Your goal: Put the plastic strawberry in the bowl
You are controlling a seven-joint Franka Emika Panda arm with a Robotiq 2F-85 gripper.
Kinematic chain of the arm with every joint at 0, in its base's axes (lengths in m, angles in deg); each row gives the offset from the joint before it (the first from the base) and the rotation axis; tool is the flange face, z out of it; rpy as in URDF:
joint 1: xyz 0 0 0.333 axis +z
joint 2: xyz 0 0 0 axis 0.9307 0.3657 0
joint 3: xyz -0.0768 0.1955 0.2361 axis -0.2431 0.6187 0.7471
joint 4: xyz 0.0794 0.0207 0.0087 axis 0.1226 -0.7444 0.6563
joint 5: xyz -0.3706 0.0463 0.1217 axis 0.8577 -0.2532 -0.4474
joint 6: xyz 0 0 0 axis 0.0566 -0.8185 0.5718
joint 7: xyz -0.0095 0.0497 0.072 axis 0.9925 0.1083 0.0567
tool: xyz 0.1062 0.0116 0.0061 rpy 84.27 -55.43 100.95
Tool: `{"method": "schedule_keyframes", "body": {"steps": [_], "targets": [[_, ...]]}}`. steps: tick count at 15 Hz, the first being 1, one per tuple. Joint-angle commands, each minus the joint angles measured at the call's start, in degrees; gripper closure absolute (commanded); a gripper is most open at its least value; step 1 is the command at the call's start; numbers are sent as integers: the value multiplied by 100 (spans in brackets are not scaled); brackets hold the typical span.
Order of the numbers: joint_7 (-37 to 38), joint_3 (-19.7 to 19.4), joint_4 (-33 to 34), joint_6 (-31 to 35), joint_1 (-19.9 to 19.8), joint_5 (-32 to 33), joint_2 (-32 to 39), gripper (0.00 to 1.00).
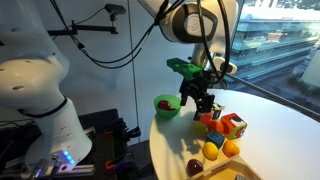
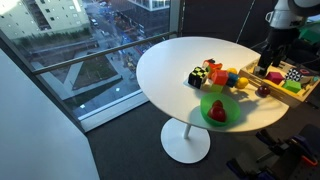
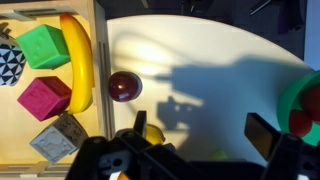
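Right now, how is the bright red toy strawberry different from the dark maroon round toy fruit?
Colour: the small bright red plastic strawberry is vivid red, while the dark maroon round toy fruit is much deeper and darker.
Place: the strawberry lies inside the round green plastic bowl, but the maroon fruit sits on the bare white round table, beside the wooden tray.
Both are small, rounded toy fruits.

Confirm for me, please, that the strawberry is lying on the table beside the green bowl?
Not quite: the strawberry is lying inside the green bowl, not beside it. The bowl itself stands on the table. An exterior view shows this.
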Motion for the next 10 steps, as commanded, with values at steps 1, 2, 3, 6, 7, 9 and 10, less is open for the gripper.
{"method": "schedule_keyframes", "body": {"steps": [1, 2, 3, 6, 7, 9, 10], "targets": [[-244, -49, 413, -767, -60, 8, -253, 0], [-265, -60, 517, -934, -63, 14, -297, 0], [-311, -73, 617, -1089, -65, 8, -338, 0], [-388, -109, 842, -1344, -61, -20, -495, 0], [-415, -121, 904, -1387, -59, -30, -546, 0], [-421, -138, 964, -1360, -56, -58, -674, 0], [-411, -145, 983, -1332, -54, -70, -742, 0]]}}
